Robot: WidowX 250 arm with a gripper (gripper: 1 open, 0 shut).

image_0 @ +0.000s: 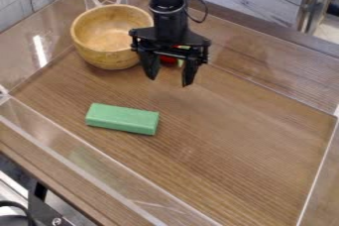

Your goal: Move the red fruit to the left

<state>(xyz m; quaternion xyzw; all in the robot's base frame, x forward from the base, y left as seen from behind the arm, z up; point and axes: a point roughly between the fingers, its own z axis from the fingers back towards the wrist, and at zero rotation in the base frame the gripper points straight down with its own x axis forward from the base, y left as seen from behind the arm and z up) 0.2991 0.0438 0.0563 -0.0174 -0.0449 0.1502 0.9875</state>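
The red fruit (158, 64) shows only as a small red patch between the black fingers of my gripper (167, 76). The gripper hangs down from the arm at the back middle of the wooden table, just right of the wooden bowl (93, 32). Its jaws are open and empty in front of the fruit, which rests on the tabletop. Most of the fruit is hidden by the fingers.
A flat green rectangular block (123, 119) lies on the table in front of the bowl, left of centre. Low clear walls (79, 161) border the table's front and sides. A cable runs behind the arm.
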